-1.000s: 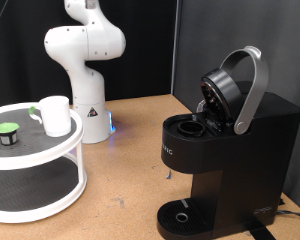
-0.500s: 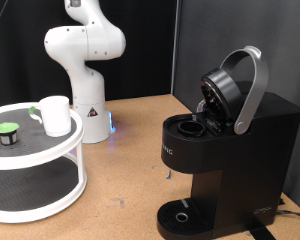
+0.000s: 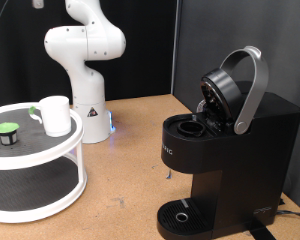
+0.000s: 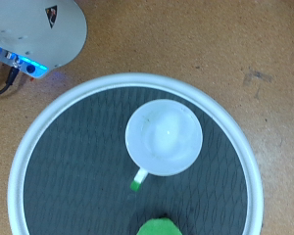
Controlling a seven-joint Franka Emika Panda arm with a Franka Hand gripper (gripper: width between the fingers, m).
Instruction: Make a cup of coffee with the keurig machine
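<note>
— Where's the small white cylindrical mug (image 3: 56, 114)?
— Upright on the round white two-tier stand (image 3: 50, 150), beside a dark green-topped pod (image 3: 6, 132).
— The boxy black coffee machine (image 3: 230, 150)?
— Lid raised.
— The hand?
— Out of sight; can't tell its state.

We cannot see the gripper in either view. Directly below it, the pod (image 4: 158, 227) is cut by the frame edge.
</note>
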